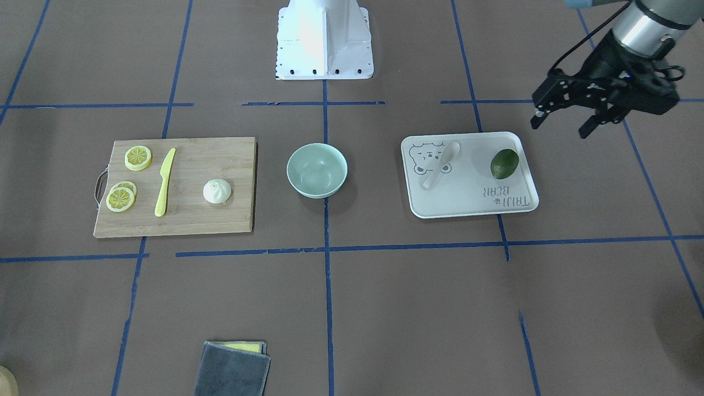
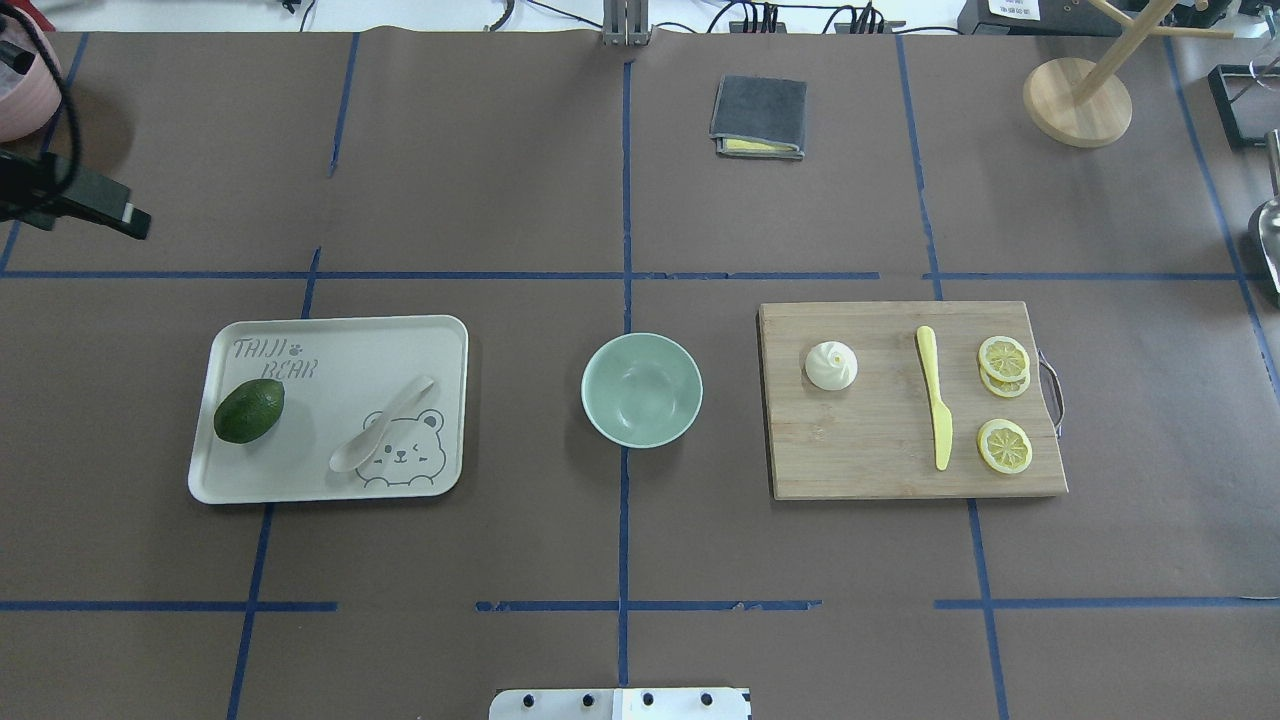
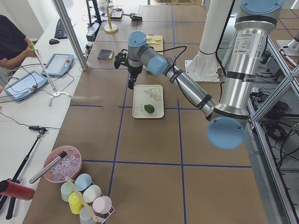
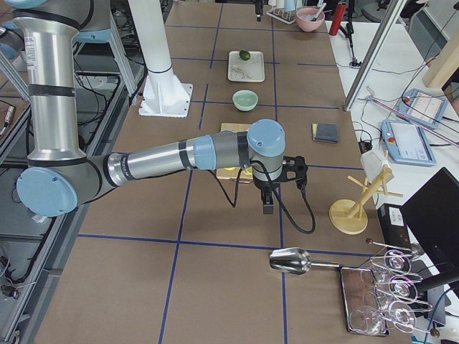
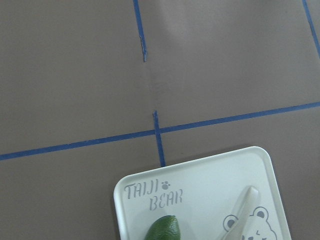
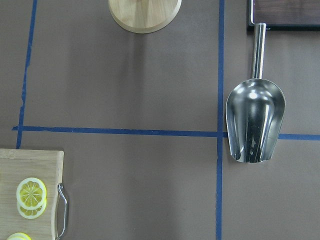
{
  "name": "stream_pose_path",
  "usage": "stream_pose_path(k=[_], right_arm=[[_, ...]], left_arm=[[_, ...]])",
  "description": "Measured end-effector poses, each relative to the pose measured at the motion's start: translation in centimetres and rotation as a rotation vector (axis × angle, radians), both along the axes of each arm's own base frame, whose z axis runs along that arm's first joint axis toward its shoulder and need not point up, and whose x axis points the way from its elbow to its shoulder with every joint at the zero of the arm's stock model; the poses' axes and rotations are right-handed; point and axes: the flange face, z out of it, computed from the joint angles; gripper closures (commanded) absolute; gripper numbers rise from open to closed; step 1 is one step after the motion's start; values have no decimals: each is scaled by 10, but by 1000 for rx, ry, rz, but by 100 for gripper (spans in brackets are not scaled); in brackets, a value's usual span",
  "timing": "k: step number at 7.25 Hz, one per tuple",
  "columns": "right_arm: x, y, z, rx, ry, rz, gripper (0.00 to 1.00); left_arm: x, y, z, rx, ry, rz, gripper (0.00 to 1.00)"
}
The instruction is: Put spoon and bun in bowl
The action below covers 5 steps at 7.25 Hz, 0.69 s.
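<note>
The whitish spoon (image 1: 440, 165) lies on the white bear-print tray (image 1: 473, 203), handle toward the bowl; it also shows in the overhead view (image 2: 385, 435) and the left wrist view (image 5: 240, 212). The white pleated bun (image 1: 217, 191) sits on the wooden cutting board (image 1: 220, 159). The mint-green bowl (image 1: 317, 169) stands empty between tray and board. My left gripper (image 1: 561, 125) is open and empty, in the air beyond the tray's outer corner. My right gripper (image 4: 267, 202) shows only in the exterior right view, past the board's outer end; it is open and empty.
A green avocado (image 1: 504, 163) lies on the tray beside the spoon. A yellow knife (image 1: 164, 181) and lemon slices (image 1: 137, 158) lie on the board. A folded grey cloth (image 2: 759, 117), a wooden stand (image 2: 1078, 100) and a metal scoop (image 6: 255, 125) are at the far side.
</note>
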Motion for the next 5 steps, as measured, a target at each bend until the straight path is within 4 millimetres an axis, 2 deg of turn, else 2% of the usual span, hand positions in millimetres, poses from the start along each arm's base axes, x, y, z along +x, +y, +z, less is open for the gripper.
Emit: stream_pose_path(k=[2,3,5], right_arm=[[-7,-4,-3,-2,-4,-7,0],[-9,-5,-5,-13,-13,-2,0],[-19,-5,-18,-51,-47,29,0]], left_arm=[[94,14,13,-35,0,-50,8],[128,19,18,-45,-13,-63,8],[166,28,27,-48,-41,-62,9]])
